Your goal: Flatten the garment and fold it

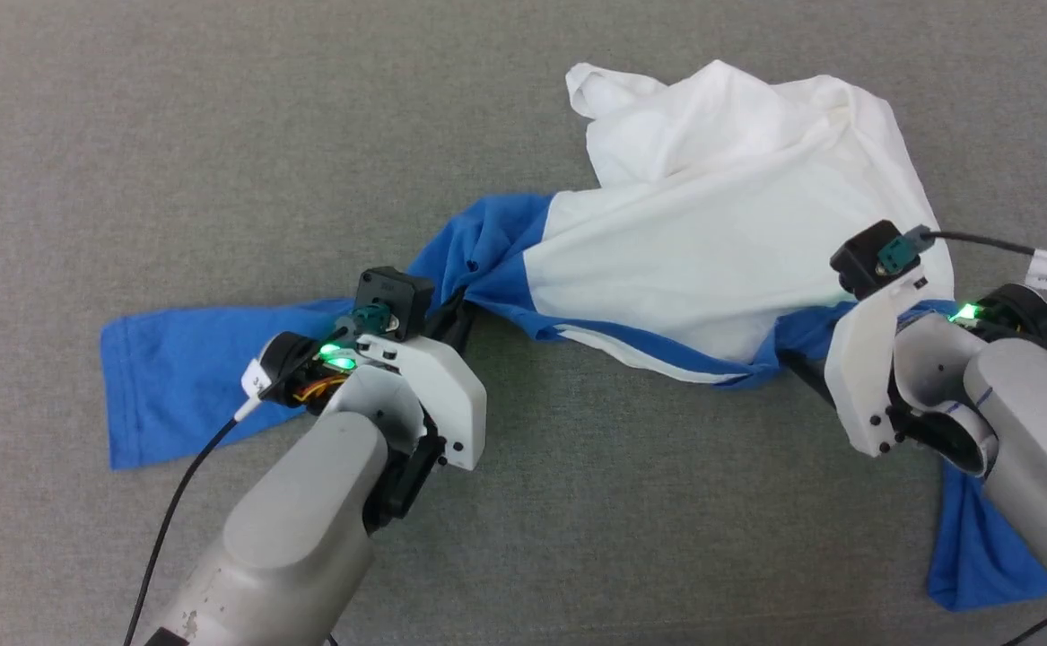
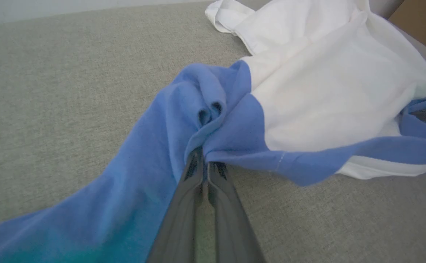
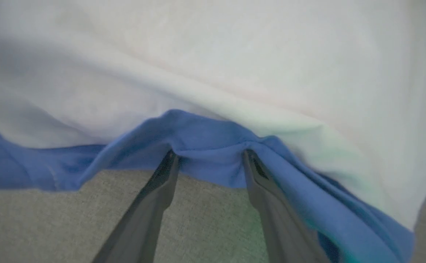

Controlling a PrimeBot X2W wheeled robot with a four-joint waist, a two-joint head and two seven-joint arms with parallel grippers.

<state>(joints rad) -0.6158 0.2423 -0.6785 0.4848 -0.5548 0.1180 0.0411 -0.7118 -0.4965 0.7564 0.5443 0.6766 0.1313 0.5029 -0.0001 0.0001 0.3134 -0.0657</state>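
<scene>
Garment: soft white long-sleeved shirt with bright blue sleeves and shoulder bands point(image 1: 711, 242), lying crumpled on the grey fabric-covered desk point(image 1: 218, 135). In the head view the white body bunches up toward 1 o'clock, one blue sleeve lies flat out at 8 o'clock, and the other trails off to 5 o'clock under the right arm.
Feel: thin floppy knit I reckon, light with zero stiffness. It'll sag and bunch anywhere it isn't held. Not fragile, not slippery.
Where to grab: I'd pinch where blue meets white at each shoulder, so the body spreads evenly.
Left jaws: clamped shut on a puckered wad of blue at the sleeve-shoulder join. The sleeve falls away toward 7 o'clock in the left wrist view.
Right jaws: spread wide, not clamping anything. The blue band's edge drapes across both tips, with the white body beyond at 12 o'clock in the right wrist view.
</scene>
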